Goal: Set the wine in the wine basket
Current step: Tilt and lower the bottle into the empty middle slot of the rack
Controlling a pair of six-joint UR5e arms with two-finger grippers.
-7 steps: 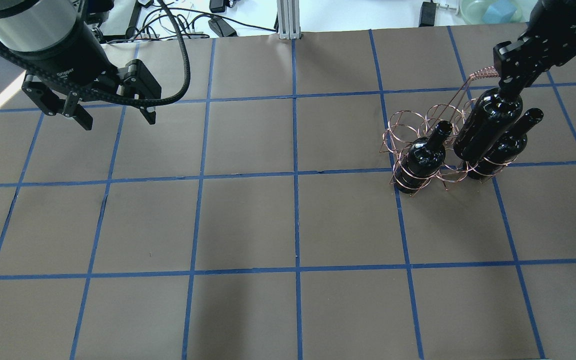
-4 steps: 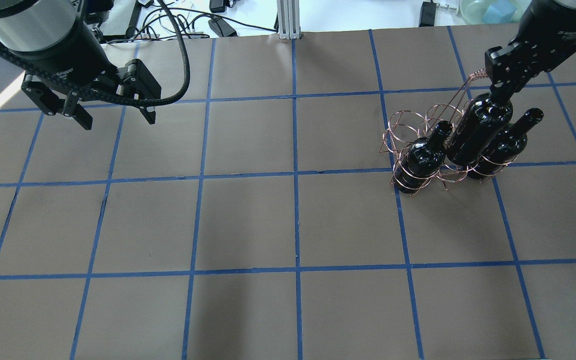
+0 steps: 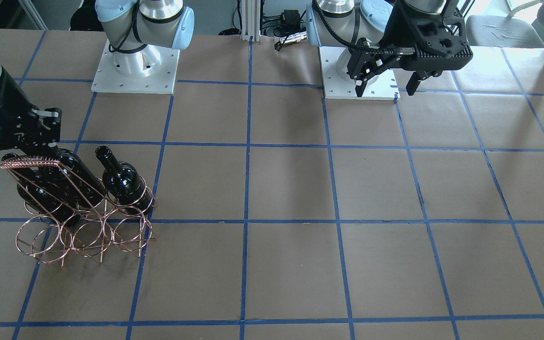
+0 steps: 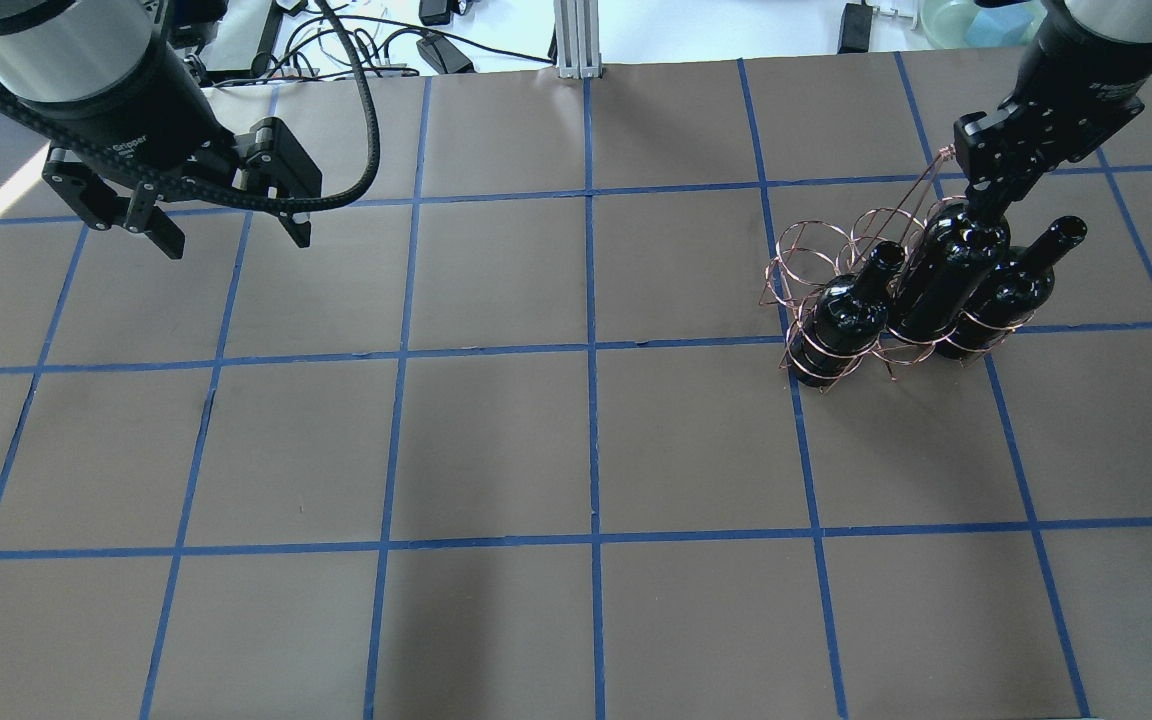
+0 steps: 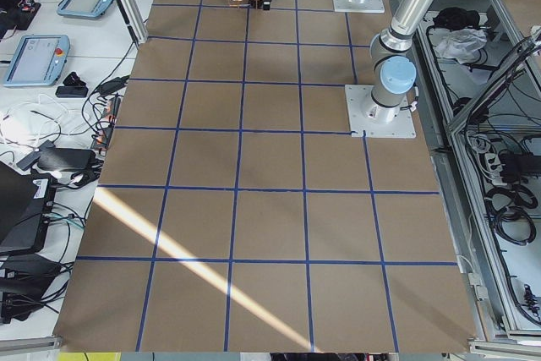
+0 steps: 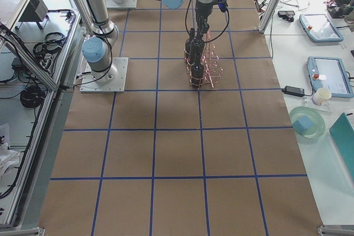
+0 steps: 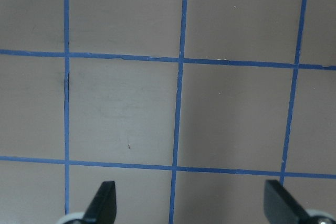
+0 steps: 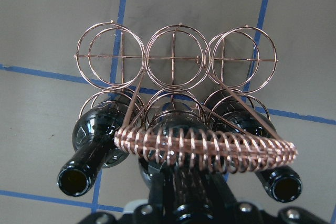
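The copper wire wine basket (image 4: 808, 252) stands at the table's right, and shows in the front view (image 3: 59, 241) and the right wrist view (image 8: 176, 59). My right gripper (image 4: 986, 192) is shut on the neck of the middle black wine bottle (image 4: 944, 285), which stands upright in the basket's middle ring of the row nearer me. Two look-alike bottles (image 4: 851, 308) (image 4: 1018, 288) stand in the rings on either side. The braided handle (image 8: 210, 149) lies across the bottle necks. My left gripper (image 4: 231, 235) is open and empty, high over the table's far left.
The basket's three far-row rings (image 8: 239, 59) hold nothing. Blue tape lines (image 4: 591, 345) grid the brown table. Cables and a metal post (image 4: 576, 40) lie past the far edge. The arm bases (image 3: 135, 66) stand at my side.
My right gripper has come down and shifted slightly left, lowering the middle bottle into the basket's middle ring. My left arm has not moved.
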